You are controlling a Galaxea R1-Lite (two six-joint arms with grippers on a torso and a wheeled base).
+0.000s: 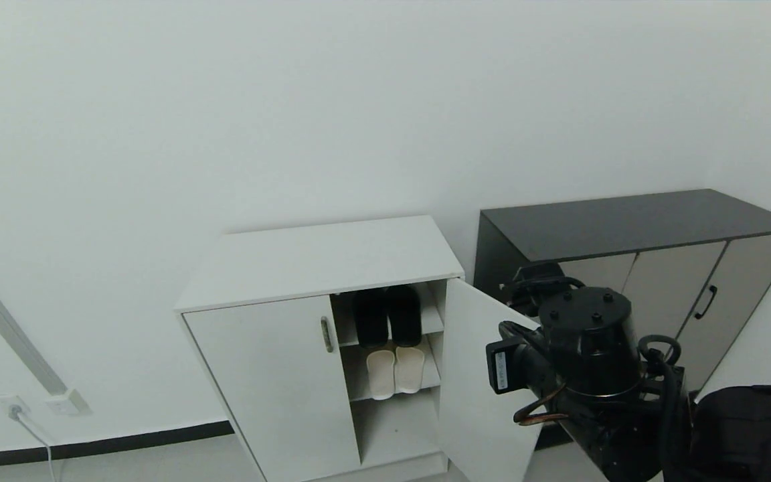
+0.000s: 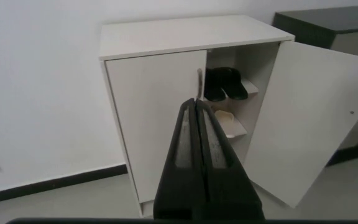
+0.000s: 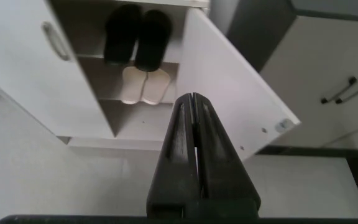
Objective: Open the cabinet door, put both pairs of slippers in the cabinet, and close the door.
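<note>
The white cabinet (image 1: 318, 261) stands against the wall with its right door (image 1: 486, 381) swung open and its left door (image 1: 278, 388) closed. A black pair of slippers (image 1: 389, 314) rests on the upper shelf and a white pair (image 1: 395, 371) on the shelf below. The same pairs appear in the left wrist view, black (image 2: 225, 84) above white (image 2: 229, 123), and in the right wrist view, black (image 3: 135, 37) and white (image 3: 145, 86). My left gripper (image 2: 196, 106) is shut and empty, in front of the closed door. My right gripper (image 3: 193, 99) is shut and empty, near the open door's inner face.
A dark-topped cabinet (image 1: 633, 221) with grey doors stands right of the white one, close behind the open door. A wall socket with a cable (image 1: 14, 407) sits low at the left. My black right arm is at the lower right. The floor in front is bare.
</note>
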